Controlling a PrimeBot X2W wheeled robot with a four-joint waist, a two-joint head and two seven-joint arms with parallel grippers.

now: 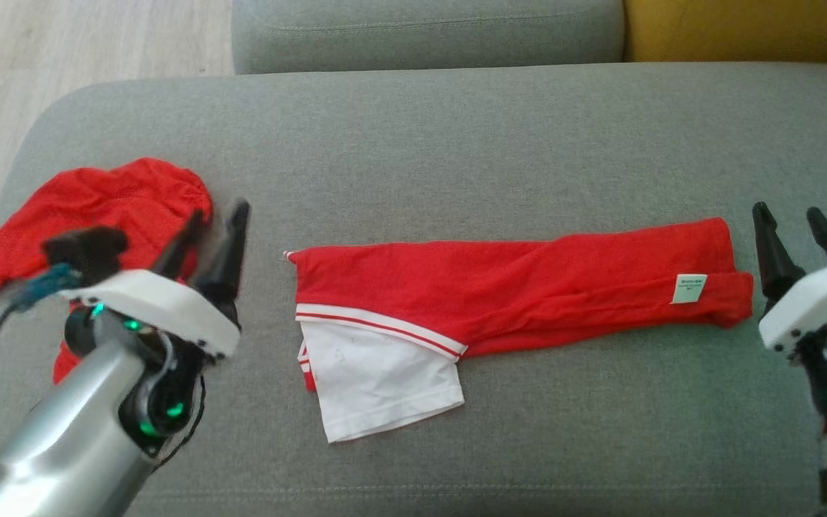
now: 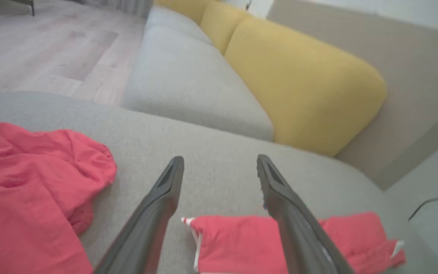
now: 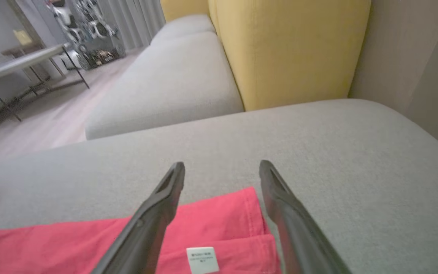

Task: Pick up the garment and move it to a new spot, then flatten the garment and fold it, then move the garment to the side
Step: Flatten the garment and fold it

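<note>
Folded garment [image 1: 528, 287] on grey cushion [image 1: 456, 143], yellow backrest [image 1: 744, 29], wood floor [image 1: 62, 43]

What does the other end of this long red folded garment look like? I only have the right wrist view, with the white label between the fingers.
Observer: In the head view, the long red folded garment ends at the robot's left in a white fabric panel edged with red-and-white striped trim, sticking out toward the robot.
Operator: Where is the left gripper?
Observer: The left gripper is just beyond that end, fingers apart, holding nothing.
Operator: Anything else on the grey sofa cushion?
Observer: A crumpled red mesh garment lies near the cushion's left corner, partly behind the left gripper.
</note>
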